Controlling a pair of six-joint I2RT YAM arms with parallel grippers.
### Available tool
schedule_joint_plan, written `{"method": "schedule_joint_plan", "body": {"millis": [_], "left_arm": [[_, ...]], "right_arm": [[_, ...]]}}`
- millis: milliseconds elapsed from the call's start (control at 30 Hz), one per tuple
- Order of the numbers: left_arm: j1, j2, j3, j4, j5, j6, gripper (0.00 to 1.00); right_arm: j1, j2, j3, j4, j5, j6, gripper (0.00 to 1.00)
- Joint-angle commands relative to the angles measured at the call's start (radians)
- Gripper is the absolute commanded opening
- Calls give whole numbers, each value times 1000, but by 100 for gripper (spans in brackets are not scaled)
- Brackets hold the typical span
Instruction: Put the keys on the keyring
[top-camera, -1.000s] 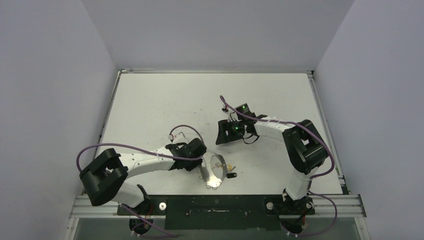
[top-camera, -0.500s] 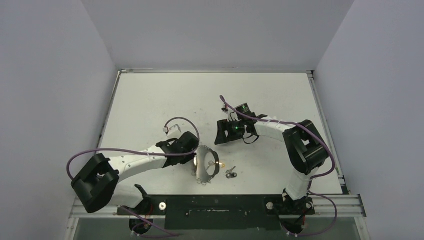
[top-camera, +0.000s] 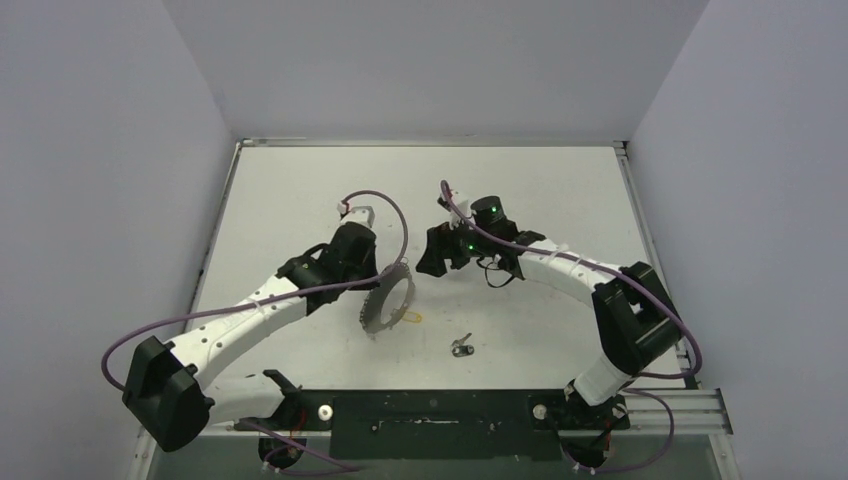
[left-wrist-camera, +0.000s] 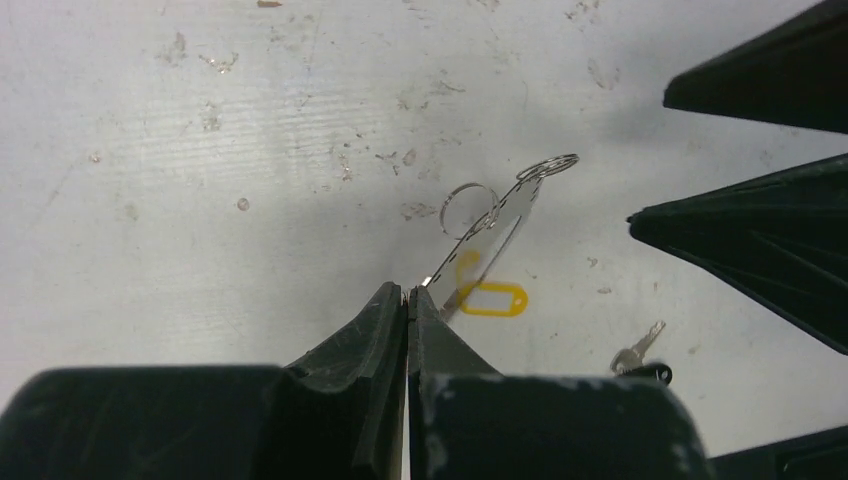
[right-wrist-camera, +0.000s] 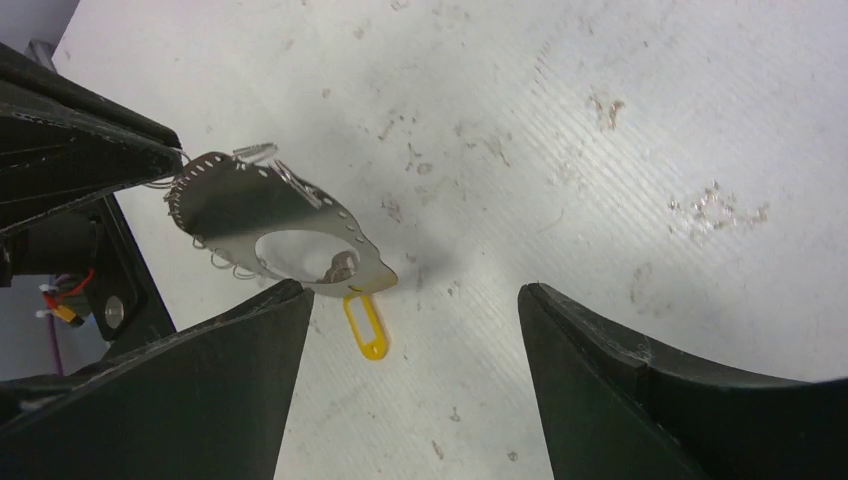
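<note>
The keyring (right-wrist-camera: 270, 215) is pinched at 1 thin edge by the clenched left gripper (left-wrist-camera: 407, 292); the right gripper (right-wrist-camera: 412, 290) is spread, empty. The ring could be twisted loose if bumped.

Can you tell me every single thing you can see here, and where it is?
keyring: one, silvery, held up off the table by its edge
small rings: several, silvery, strung along the keyring's edge
yellow key tag: one, just under the keyring's lower tip, seemingly hanging from it
black key: one, black head with silvery blade, lying on the table, apart from the keyring
table: one, white and scuffed, under everything
walls: grey, around the table
arms: two, white and black, bolted at the near edge
left gripper: one, black, shut on the keyring's edge
right gripper: one, black, open and empty, above the table beside the keyring
</note>
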Motion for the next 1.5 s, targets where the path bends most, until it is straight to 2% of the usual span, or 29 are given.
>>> {"method": "schedule_joint_plan", "body": {"millis": [0,133,300,467,667,800,933,1000,1100,1267,1400,1467], "left_arm": [[18,0,129,-120,121,189,0],[29,17,196,-171,164,244,0],[44,40,256,-193,232,317,0],[49,60,240,-167,272,358,0],[51,65,188,-98,355,427,0],[52,37,128,-13,381,491,0],[52,3,57,92,394,531,0],[54,-1,37,124,402,548,0],[55,0,31,151,423,574,0],[72,8,19,202,470,599,0],[98,3,-21,297,522,601,0],[109,1,-34,331,524,593,0]], "right_arm": [[48,-78,-12,172,32,-84,78],[83,-114,-58,283,-43,-204,79],[124,-151,-85,303,-85,-363,77],[132,-163,-124,368,-128,-415,71],[132,-129,-122,426,-166,-387,58],[119,-112,-146,540,-183,-319,55],[65,-87,-196,777,-235,-149,54],[46,-60,-209,836,-250,-104,53],[40,-23,-203,814,-259,-104,49],[52,-9,-233,835,-258,-118,49],[71,-16,-242,783,-262,-152,47],[89,-26,-245,744,-266,-179,43]]}}
